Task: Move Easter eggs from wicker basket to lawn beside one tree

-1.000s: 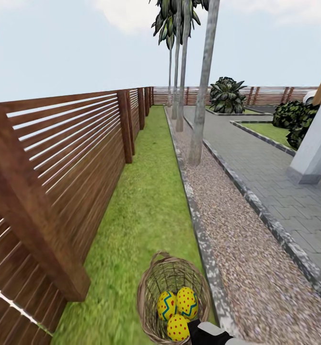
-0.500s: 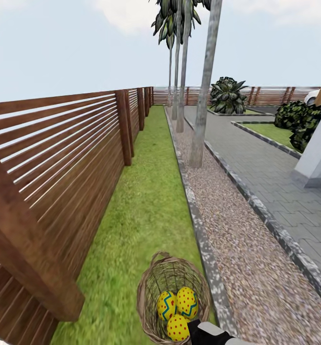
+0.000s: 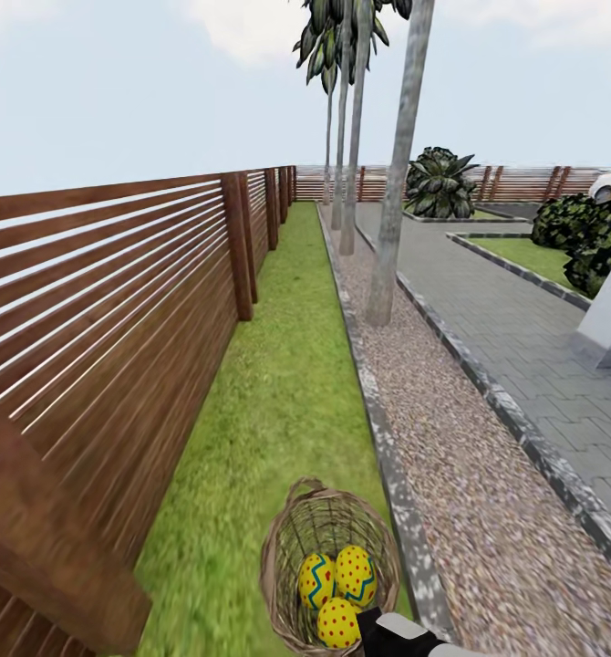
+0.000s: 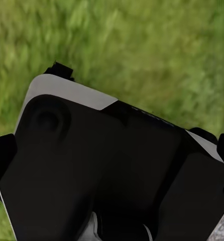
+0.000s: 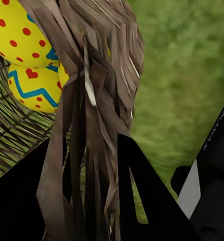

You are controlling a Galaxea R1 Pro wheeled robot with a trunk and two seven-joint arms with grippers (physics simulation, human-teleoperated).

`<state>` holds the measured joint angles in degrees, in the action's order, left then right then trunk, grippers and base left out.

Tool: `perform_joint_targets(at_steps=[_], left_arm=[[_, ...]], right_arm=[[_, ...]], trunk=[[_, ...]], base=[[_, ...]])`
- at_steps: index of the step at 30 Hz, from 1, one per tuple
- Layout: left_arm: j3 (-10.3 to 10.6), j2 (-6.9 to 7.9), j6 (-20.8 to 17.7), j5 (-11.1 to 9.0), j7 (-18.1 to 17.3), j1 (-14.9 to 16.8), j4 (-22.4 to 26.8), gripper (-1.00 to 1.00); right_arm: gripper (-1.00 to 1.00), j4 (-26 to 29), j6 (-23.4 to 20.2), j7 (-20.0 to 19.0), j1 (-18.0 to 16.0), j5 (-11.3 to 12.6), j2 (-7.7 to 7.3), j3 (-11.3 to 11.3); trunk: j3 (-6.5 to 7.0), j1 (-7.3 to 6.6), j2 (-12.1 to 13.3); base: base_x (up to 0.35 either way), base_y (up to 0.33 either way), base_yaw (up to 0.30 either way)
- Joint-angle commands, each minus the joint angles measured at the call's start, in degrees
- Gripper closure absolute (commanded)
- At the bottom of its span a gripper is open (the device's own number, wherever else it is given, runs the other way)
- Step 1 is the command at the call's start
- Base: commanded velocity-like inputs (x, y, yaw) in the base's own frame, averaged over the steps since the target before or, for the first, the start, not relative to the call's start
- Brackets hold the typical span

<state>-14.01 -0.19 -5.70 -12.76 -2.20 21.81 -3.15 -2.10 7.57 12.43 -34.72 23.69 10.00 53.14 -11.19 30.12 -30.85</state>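
Sitting low in the head view, the wicker basket [image 3: 331, 568] is over the lawn [image 3: 278, 401], close to the grey stone kerb [image 3: 378, 429] that edges the grass against the gravel strip [image 3: 470, 474]. Inside it lie the three Easter eggs [image 3: 339, 584], yellow with red dots and blue-green zigzags, bunched together and touching toward the basket's near side. A white and black piece of the right arm [image 3: 398, 634] shows just beside the basket's near rim, on the kerb side.

From the right wrist camera, the right gripper [image 5: 92, 201] has its dark fingers [image 5: 142, 196] on either side of the basket's woven wall and rim, clamped onto the weave; two eggs sit just beyond that wall, inside the basket.

From the left wrist camera, the left gripper [image 4: 109, 165] appears as black fingertips at the left and right edges, wide apart; the dark body over blurred grass is the robot's own base.

Along the lawn's other edge runs the brown slatted fence [image 3: 114, 301]. Further ahead, a grey-trunked tree [image 3: 395, 192] rises from the gravel strip, well apart from the basket, with more trunks behind it.
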Motion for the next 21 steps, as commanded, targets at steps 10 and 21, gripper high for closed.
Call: perform_joint_targets(at_steps=[10,21], left_arm=[[-0.1,0.02,-0.1,-0.6,-0.2,0.1,-0.1,-1.00],[-0.1,0.02,-0.1,-0.6,-0.2,0.1,-0.1,-1.00]], right_arm=[[1.00,-0.1,0.4,0.1,-0.1,0.3,0.00,-0.2],[1.00,-0.1,0.4,0.1,-0.1,0.3,0.00,-0.2]], trunk=[[-0.09,0.05,-0.1],[-0.09,0.05,-0.1]], base=[[0.325,0.000,0.000],[0.325,0.000,0.000]])
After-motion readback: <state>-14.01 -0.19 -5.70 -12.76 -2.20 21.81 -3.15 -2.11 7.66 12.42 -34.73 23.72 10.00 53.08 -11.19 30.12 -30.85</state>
